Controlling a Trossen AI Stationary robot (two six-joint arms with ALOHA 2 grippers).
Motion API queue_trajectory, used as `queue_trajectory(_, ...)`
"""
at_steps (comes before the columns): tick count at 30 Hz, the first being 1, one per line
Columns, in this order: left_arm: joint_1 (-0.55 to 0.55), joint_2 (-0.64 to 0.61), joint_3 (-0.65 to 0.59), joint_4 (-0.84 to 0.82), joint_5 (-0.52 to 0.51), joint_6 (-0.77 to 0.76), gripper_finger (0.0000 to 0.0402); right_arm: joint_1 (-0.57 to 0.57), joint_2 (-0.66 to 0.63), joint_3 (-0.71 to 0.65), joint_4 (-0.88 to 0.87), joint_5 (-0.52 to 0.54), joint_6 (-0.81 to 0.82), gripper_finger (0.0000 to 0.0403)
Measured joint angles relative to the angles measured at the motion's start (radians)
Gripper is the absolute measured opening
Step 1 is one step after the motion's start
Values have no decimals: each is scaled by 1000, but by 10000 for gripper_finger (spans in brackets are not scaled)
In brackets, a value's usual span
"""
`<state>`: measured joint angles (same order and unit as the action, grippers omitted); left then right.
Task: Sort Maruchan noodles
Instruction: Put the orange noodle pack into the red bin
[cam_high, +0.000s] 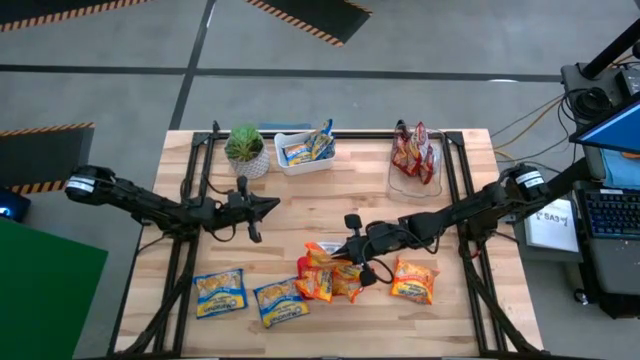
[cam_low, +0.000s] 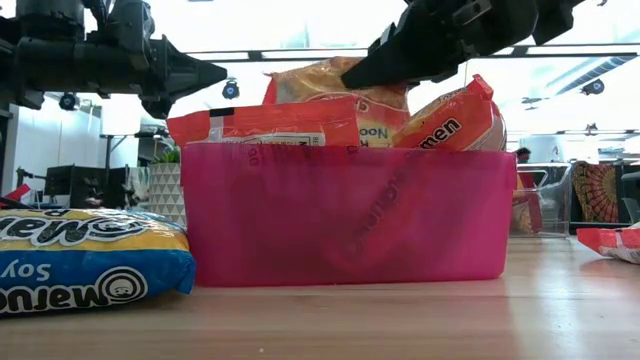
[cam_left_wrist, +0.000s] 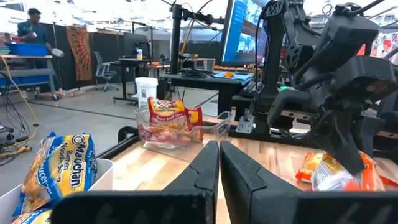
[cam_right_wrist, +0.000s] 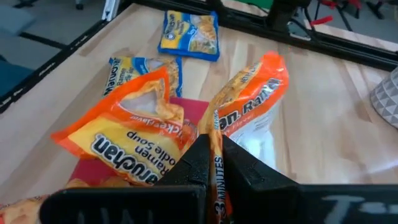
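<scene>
An orange packet (cam_right_wrist: 249, 106) is pinched in the right claw (cam_right_wrist: 214, 163) over the pink bin (cam_low: 345, 215), at the bench's (cam_high: 470, 315) six o'clock. It should be dropped in next. The left claw (cam_left_wrist: 219, 163) is clenched on nothing, at nine o'clock.

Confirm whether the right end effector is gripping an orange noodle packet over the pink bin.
Yes: the right end effector is shut on the edge of an orange packet above the pink bin.

The pink bin (cam_low: 345, 215) hides the lower halves of its orange packets (cam_low: 330, 115).

Two blue packets (cam_high: 219, 293) loose on table; three bins (cam_high: 302, 152).
</scene>
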<state>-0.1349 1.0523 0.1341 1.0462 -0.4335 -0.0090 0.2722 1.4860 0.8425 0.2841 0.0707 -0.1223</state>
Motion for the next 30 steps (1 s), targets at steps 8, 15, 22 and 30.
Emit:
queue_trajectory(8, 0, 0, 0, 0, 0, 0, 0, -7, 1, 10, -82, -1, 94, 16)
queue_trajectory(15, 0, 0, 0, 9, 0, 0, 0, -6, 1, 74, -210, -13, 71, 44)
queue_trajectory(22, 0, 0, 0, 9, 0, -1, 0, -6, 3, 155, -380, -19, 90, 57)
queue_trajectory(30, 0, 1, 0, 8, 0, -5, 0, -4, 2, 291, -533, -19, 70, 73)
